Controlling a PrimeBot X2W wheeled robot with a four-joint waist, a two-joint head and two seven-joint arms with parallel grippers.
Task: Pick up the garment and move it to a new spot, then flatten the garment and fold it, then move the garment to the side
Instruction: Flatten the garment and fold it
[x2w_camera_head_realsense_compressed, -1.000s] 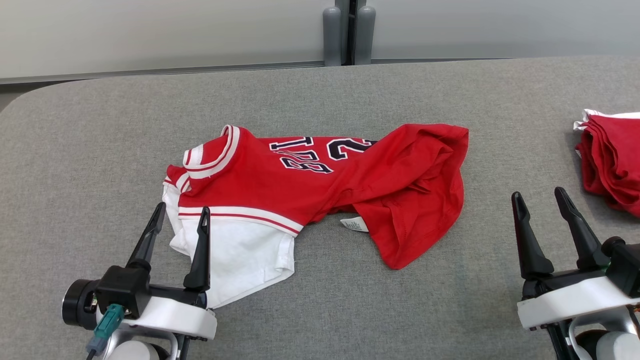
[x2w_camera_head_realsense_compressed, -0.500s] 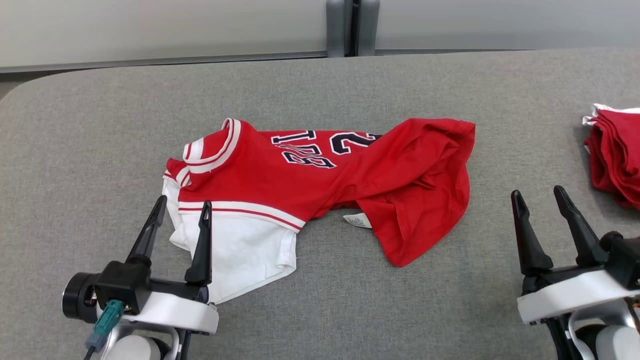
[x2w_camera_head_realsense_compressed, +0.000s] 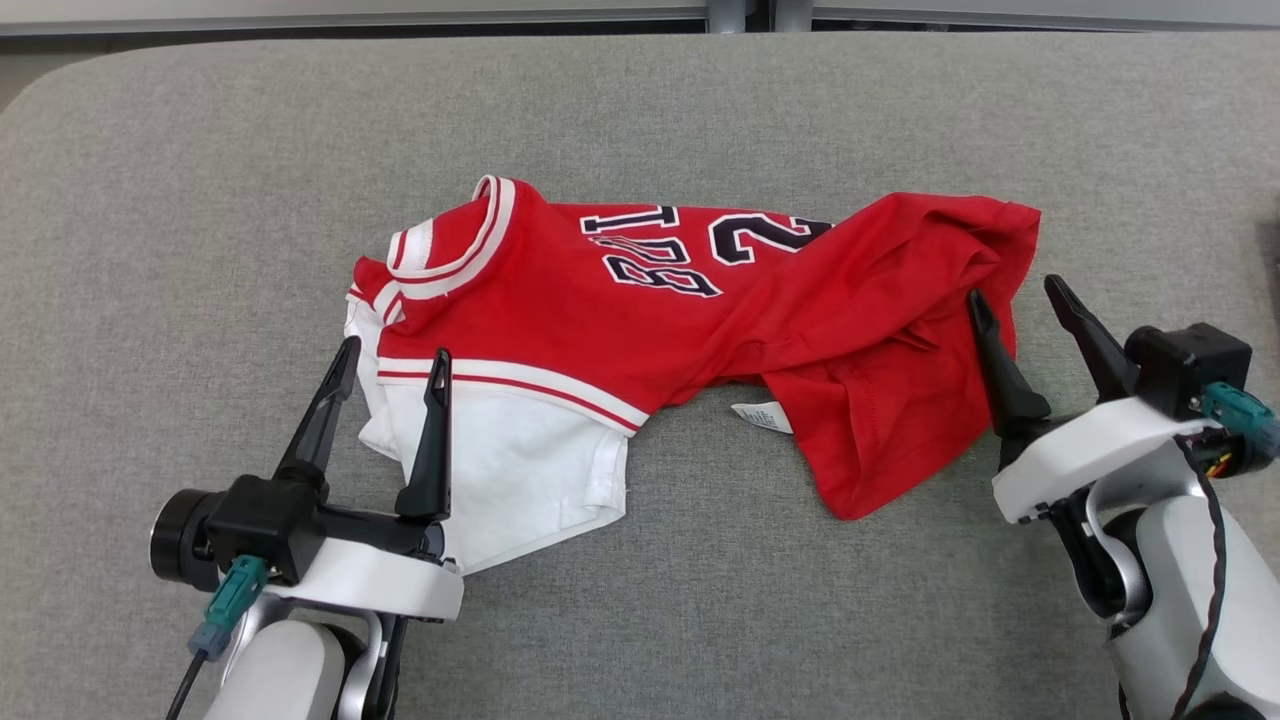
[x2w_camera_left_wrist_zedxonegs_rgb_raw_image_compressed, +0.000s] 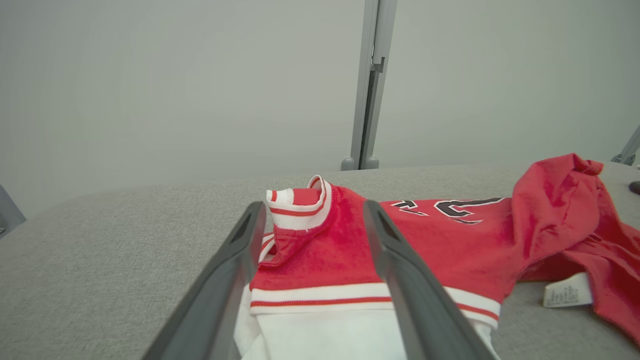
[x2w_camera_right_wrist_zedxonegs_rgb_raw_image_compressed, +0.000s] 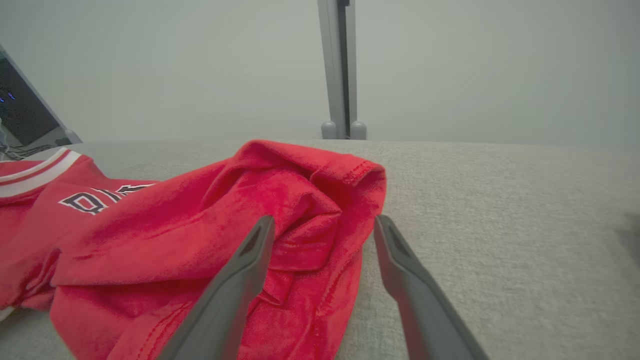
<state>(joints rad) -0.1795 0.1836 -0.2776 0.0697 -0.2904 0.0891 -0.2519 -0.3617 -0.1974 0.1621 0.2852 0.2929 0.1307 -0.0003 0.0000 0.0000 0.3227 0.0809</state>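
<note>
Closest in, the left gripper (x2w_camera_head_realsense_compressed: 394, 352) has its fingers spread wide and holds nothing. The white end of the garment (x2w_camera_head_realsense_compressed: 640, 330) lies beneath and between them. The right gripper (x2w_camera_head_realsense_compressed: 1015, 290) is just as wide open, with one finger over the crumpled red hem and the other over the bare grey table (x2w_camera_head_realsense_compressed: 200, 200). Beyond both, the red jersey sprawls rumpled across the table's middle, its dark numbers showing.
</note>
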